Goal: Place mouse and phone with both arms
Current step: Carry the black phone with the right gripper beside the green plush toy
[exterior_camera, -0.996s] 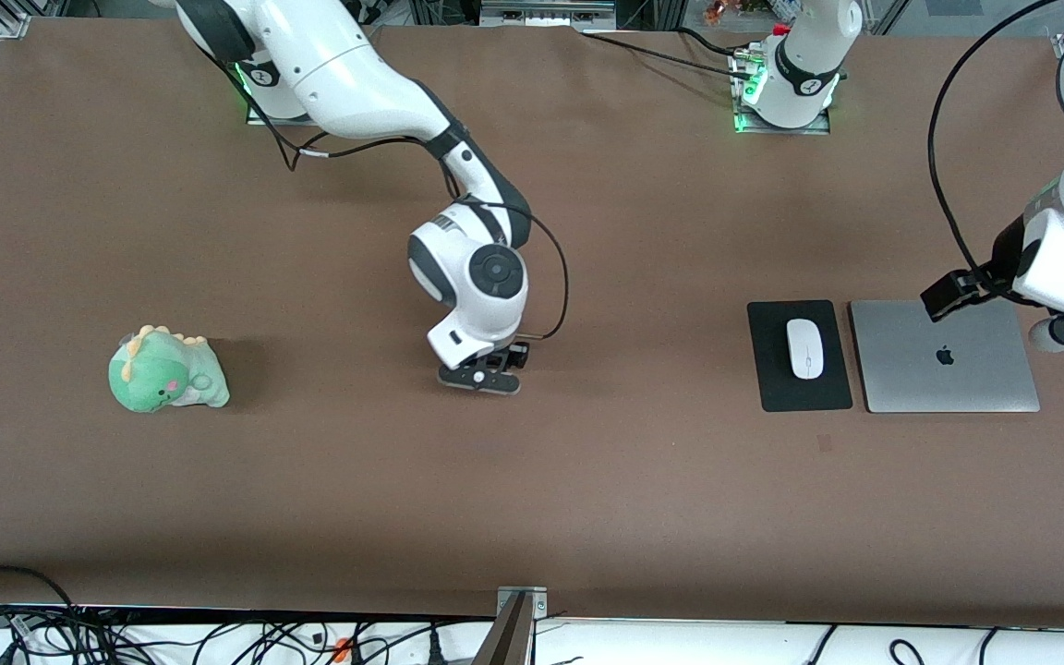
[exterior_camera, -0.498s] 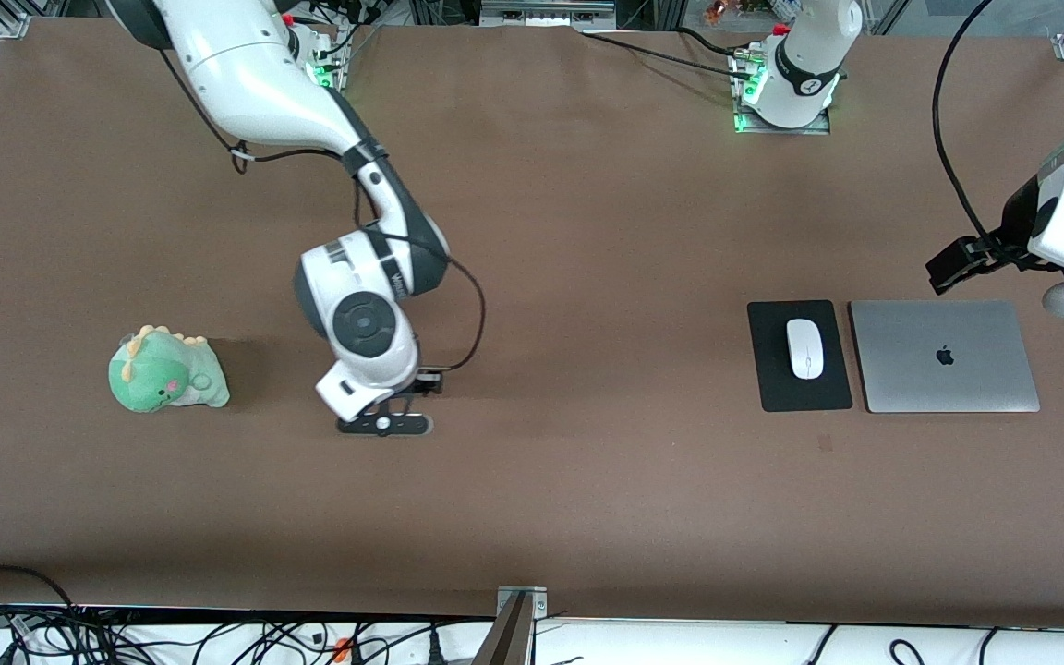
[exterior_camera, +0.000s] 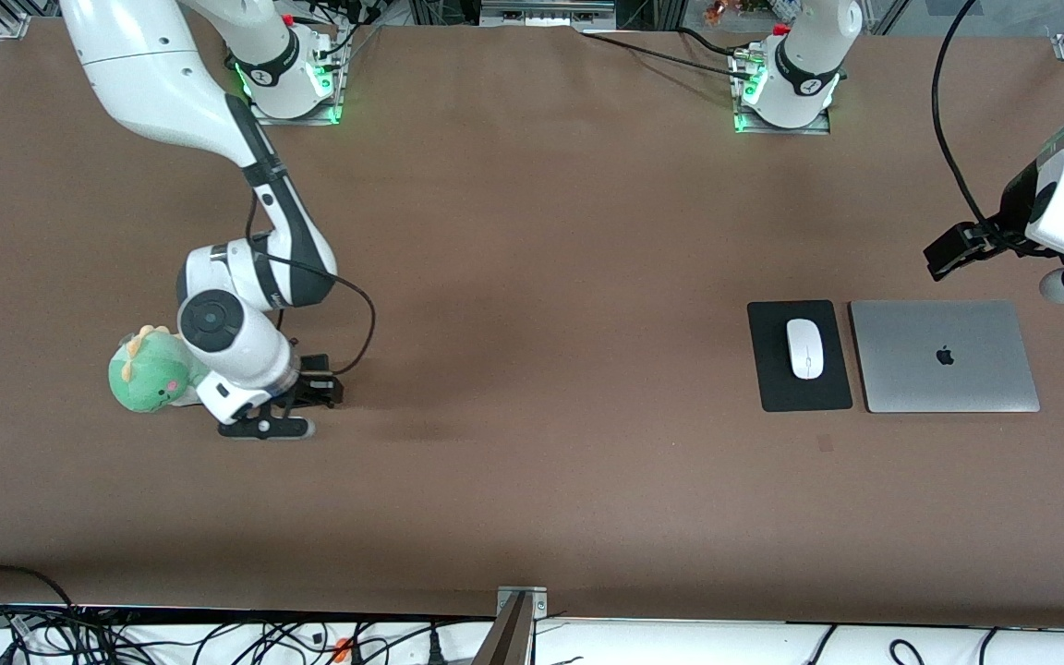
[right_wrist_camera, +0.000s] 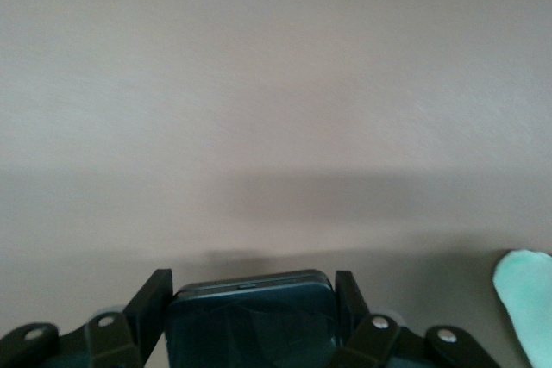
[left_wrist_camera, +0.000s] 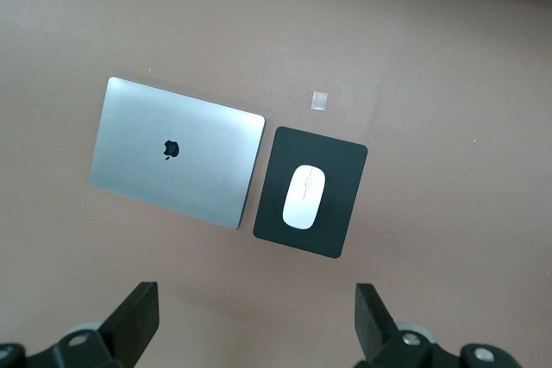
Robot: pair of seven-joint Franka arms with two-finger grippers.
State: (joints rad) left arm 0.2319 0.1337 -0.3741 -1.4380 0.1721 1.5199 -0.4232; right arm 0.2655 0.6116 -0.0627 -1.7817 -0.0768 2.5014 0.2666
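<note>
The white mouse lies on a small black mat toward the left arm's end of the table. The phone, a black slab, sits clamped between the fingers of my right gripper, which is shut on it. In the front view that gripper hangs low over the table right beside a green plush. My left gripper stands wide open and empty, high over the bare table next to the laptop and the mat.
A closed silver laptop lies beside the mat. A green dinosaur plush sits toward the right arm's end. A small tape mark is on the table nearer the front camera than the mat.
My right arm has swung with the phone from the middle of the table to beside the plush. My left arm has drawn back a little from over the laptop.
</note>
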